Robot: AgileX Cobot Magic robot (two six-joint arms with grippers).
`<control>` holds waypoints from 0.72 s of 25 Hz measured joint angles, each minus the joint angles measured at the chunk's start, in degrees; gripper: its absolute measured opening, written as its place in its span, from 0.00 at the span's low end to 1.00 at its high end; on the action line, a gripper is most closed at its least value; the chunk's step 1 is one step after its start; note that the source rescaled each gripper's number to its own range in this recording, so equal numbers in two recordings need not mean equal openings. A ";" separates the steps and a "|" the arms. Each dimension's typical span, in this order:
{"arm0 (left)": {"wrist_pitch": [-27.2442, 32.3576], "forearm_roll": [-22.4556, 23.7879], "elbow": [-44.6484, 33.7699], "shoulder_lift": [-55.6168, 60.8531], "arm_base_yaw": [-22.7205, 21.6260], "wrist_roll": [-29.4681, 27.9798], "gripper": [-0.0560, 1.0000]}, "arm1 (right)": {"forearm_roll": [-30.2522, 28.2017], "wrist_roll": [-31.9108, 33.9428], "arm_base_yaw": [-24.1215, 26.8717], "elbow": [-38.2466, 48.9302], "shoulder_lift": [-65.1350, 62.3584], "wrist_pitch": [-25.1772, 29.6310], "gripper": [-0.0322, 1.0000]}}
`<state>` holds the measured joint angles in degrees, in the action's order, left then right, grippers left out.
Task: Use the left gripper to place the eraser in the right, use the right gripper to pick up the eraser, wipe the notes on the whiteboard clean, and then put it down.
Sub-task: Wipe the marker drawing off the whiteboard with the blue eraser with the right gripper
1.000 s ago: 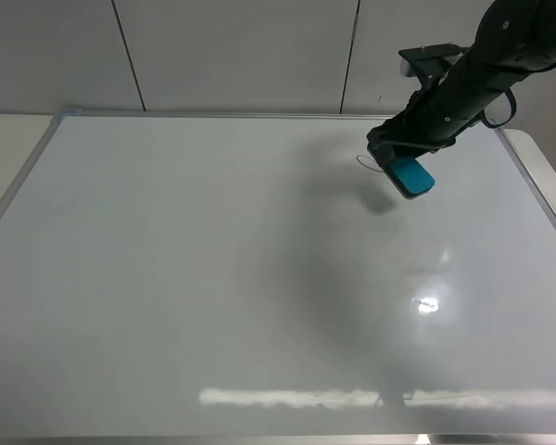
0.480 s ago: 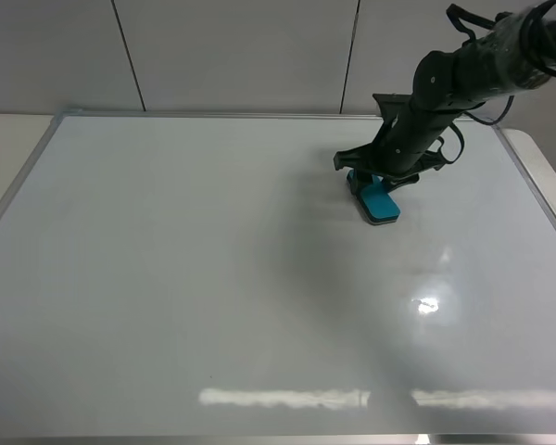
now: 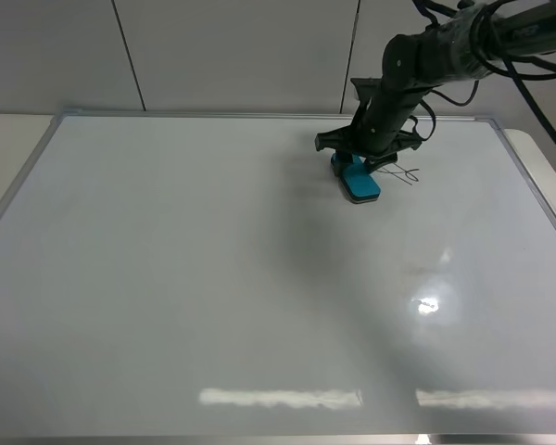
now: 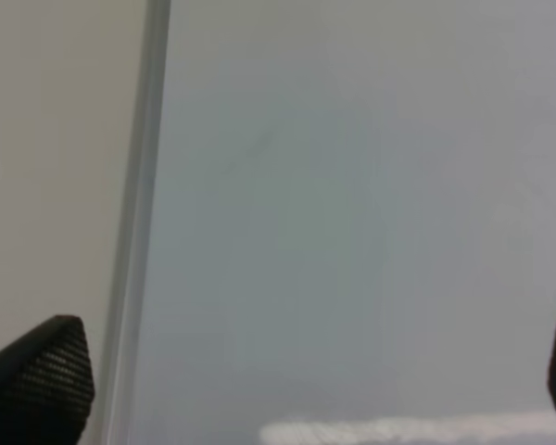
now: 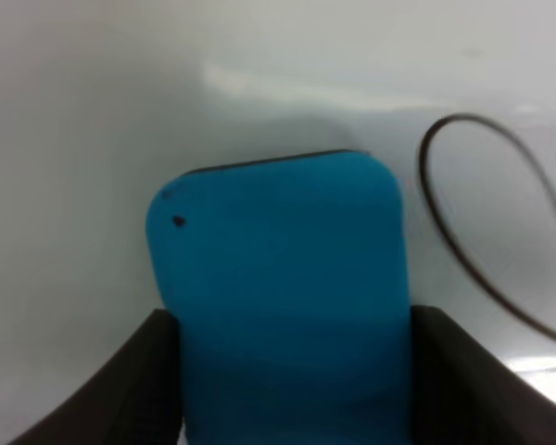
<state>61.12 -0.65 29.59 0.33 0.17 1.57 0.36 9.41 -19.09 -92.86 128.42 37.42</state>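
The teal-blue eraser (image 3: 359, 182) rests flat on the whiteboard (image 3: 213, 278) near its far edge, right of centre. My right gripper (image 3: 356, 167) is shut on the eraser, coming down on it from above. In the right wrist view the eraser (image 5: 283, 278) fills the gap between the two black fingers (image 5: 134, 389). The notes (image 3: 404, 175), a thin black squiggle, lie just right of the eraser and apart from it; one loop of the notes (image 5: 486, 255) shows beside the block. My left gripper (image 4: 296, 389) is open over the whiteboard's silver frame (image 4: 137, 232), with nothing between its fingertips.
A light table surface (image 3: 9, 148) runs beyond the board's left frame, and a white edge (image 3: 549, 176) borders the right side. A grey panelled wall (image 3: 232, 56) stands behind. The right arm's black cables (image 3: 537, 65) hang over the far right corner.
My right gripper has carried the eraser leftward and lowered it onto the board. The squiggle now shows to the right of the eraser.
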 joint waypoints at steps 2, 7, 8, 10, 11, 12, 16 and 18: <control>0.00 0.00 0.00 0.00 0.00 0.00 1.00 | -2.59 1.62 1.07 -0.13 0.11 -0.11 0.07; 0.00 0.00 0.00 0.00 0.00 0.00 1.00 | -4.69 2.62 5.91 -0.19 0.10 0.16 0.07; 0.00 0.00 0.00 0.00 0.00 0.00 1.00 | -4.69 2.62 7.13 -0.24 0.10 0.28 0.07; 0.00 0.00 0.00 0.00 0.00 0.00 1.00 | -4.69 2.34 9.43 -0.31 0.10 0.70 0.07; 0.00 0.00 0.00 0.00 0.00 0.00 1.00 | -4.69 2.02 10.65 -0.31 0.10 0.89 0.07; 0.00 0.00 0.00 0.00 0.00 0.00 1.00 | -4.69 1.68 11.82 -0.36 0.10 1.25 0.07; 0.00 0.00 0.00 0.00 0.00 0.00 1.00 | -4.69 -0.60 14.42 -0.42 0.00 1.74 0.07; 0.00 0.00 0.00 0.00 0.00 0.00 1.00 | -4.45 -1.50 14.41 -0.42 0.00 1.74 0.07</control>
<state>61.12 -0.65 29.59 0.33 0.17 1.57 -4.09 7.90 -4.67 -93.28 128.43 39.16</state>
